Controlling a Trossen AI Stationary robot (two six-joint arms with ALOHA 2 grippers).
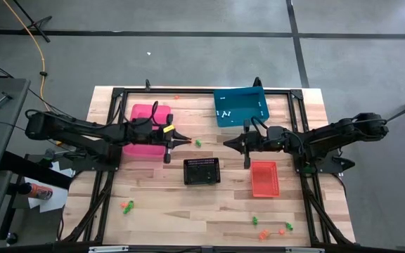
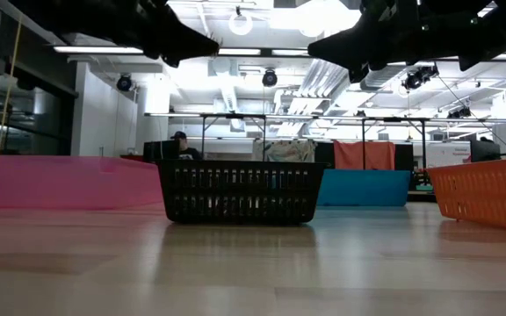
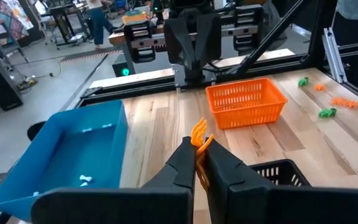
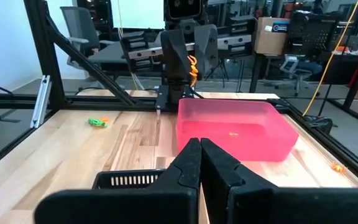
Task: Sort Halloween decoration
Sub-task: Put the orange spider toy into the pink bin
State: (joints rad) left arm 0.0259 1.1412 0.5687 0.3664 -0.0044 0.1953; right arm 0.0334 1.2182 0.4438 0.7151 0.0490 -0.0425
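While clamped on an orange trinket (image 3: 199,135), left tool (image 1: 185,141) hovers mid-frame by the pink bin (image 1: 148,112), likely for sorting; right tool (image 1: 226,143), pressed together, empty, waits opposite.

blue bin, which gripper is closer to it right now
Right. The right gripper hovers just off the near edge of the blue bin, fingers shut and empty. The left gripper sits farther away beside the pink bin, shut on an orange trinket.

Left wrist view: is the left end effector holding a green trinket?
No. The left end effector is shut on an orange trinket, held above the table near the blue bin.
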